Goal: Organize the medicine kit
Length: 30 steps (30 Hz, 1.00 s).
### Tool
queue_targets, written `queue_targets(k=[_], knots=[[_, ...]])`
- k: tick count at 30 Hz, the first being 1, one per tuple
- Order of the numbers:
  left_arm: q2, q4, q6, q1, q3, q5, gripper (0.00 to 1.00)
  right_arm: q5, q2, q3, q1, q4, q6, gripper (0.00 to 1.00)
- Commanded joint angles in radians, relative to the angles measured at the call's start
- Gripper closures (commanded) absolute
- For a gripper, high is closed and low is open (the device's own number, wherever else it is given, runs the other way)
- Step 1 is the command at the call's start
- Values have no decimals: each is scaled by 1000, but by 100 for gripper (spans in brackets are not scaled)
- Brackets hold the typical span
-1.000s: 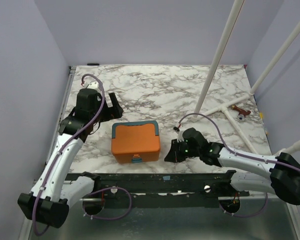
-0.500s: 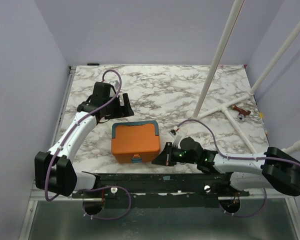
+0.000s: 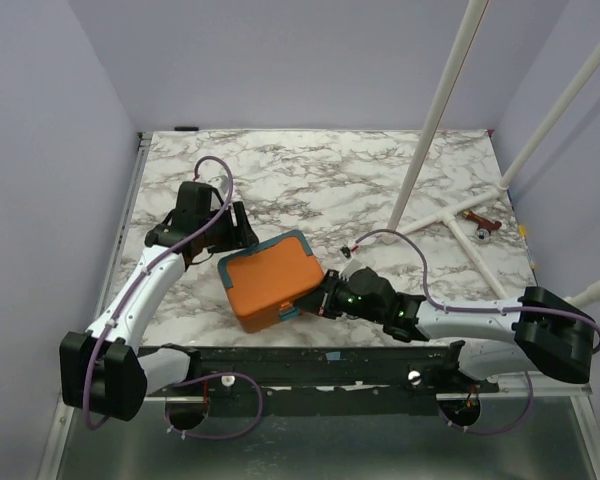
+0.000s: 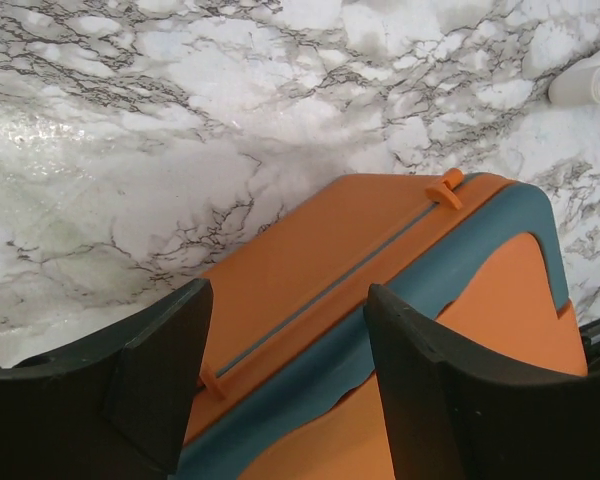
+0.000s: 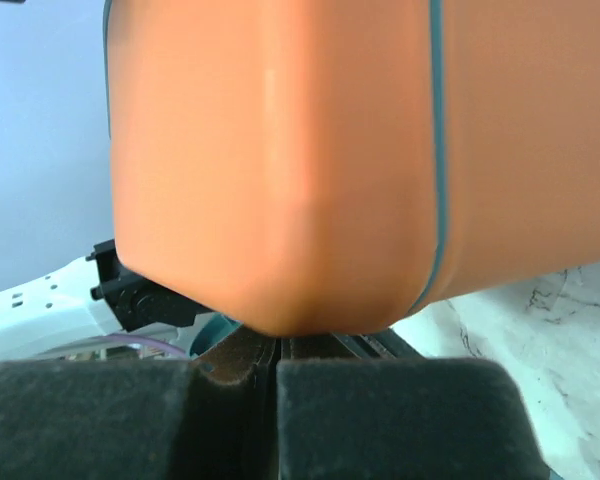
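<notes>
Left side: the left gripper [image 3: 232,226] is hovering over the white-and-grey marble-patterned table [image 3: 330,185], at about 10 o'clock from the task's box. In the left wrist view its two black fingers [image 4: 155,385] are standing well apart, straddling the hinged back edge of the box. I cannot tell whether either finger is touching the plastic.

Centre: the orange rectangular plastic medicine kit [image 3: 268,282] is lying on the table near its front edge, just left of the middle, with the lid closed. It is sitting askew to the table edge, its back right corner pointing to about 1 o'clock. The dark teal latch [image 3: 286,313] is facing roughly 5 o'clock, and teal trim is running round the lid.

Right of centre: the right gripper [image 3: 325,298] is reaching in low from about 4 o'clock and is meeting the kit at its near right corner. In the right wrist view its black foam pads [image 5: 380,415] are pressing flat together with nothing between them, and the rounded orange corner is filling the view directly above them.

Far right: a white tubular pipe frame [image 3: 435,110] is rising from the table at about 2 o'clock of the kit. A small reddish-brown object [image 3: 477,216] is lying beside the foot of the frame; it is too small to identify.
</notes>
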<state>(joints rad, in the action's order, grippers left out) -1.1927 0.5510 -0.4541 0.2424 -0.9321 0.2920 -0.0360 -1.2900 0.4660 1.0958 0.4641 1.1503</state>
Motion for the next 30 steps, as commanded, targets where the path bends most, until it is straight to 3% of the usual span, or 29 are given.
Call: queue_targets(k=[1,8,18,25,30], knots=[[83,52,-14,11,55,24,35,-148,-16,78,-30,-34,-65,98],[207,77,-44,11,138,-10,35,-113,-95,173,-129,-83,-183,99],[409,108,-98,11,264,-35,35,59,-199,249,-265,-100,-311,99],[535,144,-175,17,274,-8,35,40,-130,220,-269,-188,-393,99],[591,211,-167,18,216,-63,35,-63,-20,218,-269,-308,-462,99]])
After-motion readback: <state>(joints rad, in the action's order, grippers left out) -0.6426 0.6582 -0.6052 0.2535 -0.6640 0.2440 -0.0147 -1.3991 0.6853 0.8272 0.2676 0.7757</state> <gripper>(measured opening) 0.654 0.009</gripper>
